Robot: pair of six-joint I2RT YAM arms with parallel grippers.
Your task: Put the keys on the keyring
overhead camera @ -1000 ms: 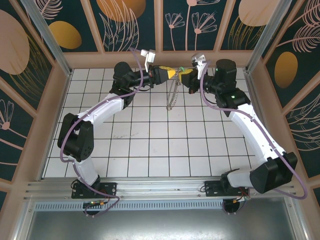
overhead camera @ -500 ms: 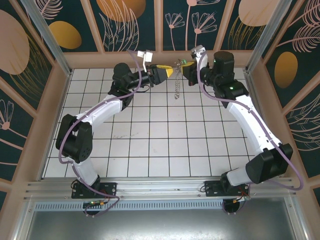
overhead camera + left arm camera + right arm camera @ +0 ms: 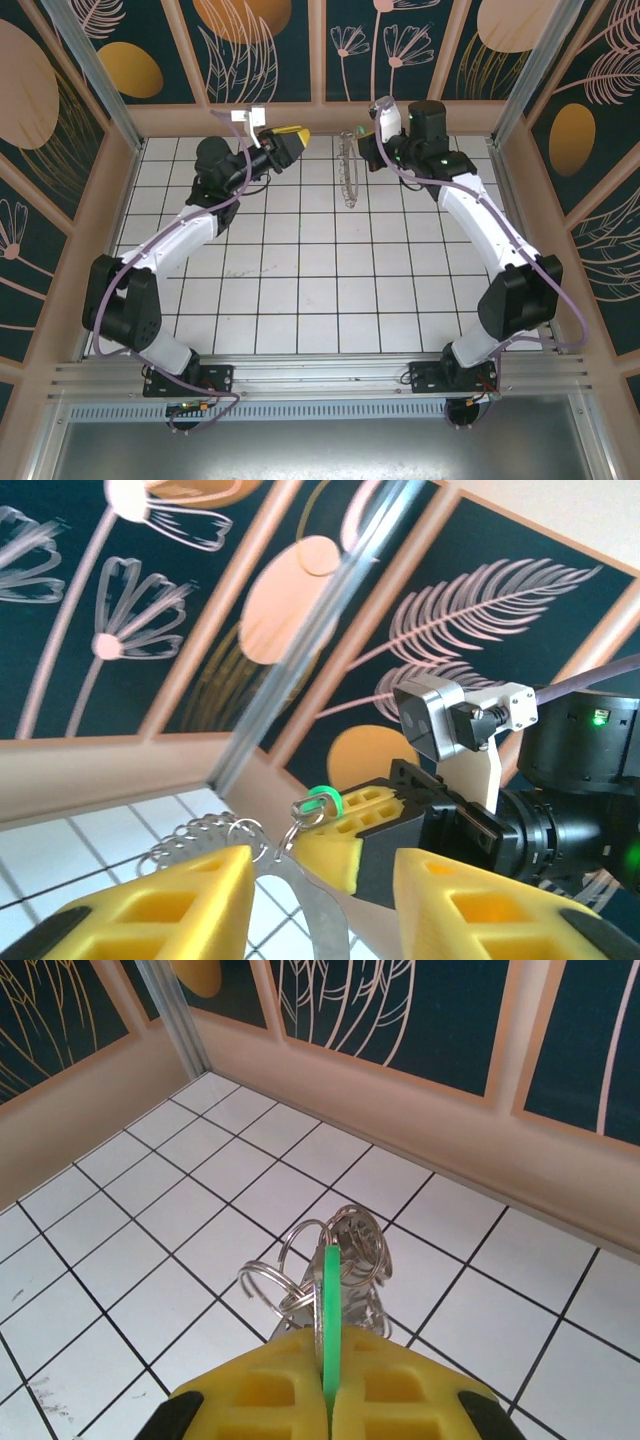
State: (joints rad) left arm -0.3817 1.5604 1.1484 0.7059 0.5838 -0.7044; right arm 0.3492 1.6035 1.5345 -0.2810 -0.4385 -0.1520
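Note:
My right gripper point(image 3: 363, 141) is up by the back wall, shut on the green head of the key point(image 3: 329, 1305). In the left wrist view the key point(image 3: 325, 802) pokes out of the right gripper's yellow fingers point(image 3: 350, 830). The keyring point(image 3: 348, 172) hangs from the key as a long loop of small silvery pieces, clear of the floor. Its rings point(image 3: 300, 1260) bunch just under the green head. My left gripper point(image 3: 286, 136) stands open to the left of the key, apart from it. Nothing is between the left gripper's yellow fingers point(image 3: 190, 900).
The back wall panel point(image 3: 320, 115) runs close behind both grippers. An aluminium corner post point(image 3: 300, 650) stands to the left of the key. White tiled floor point(image 3: 320, 280) spreads toward the arm bases.
My left gripper let go, opened and drew back to the left. My right gripper carried the key and hanging keyring a little lower, still near the back wall.

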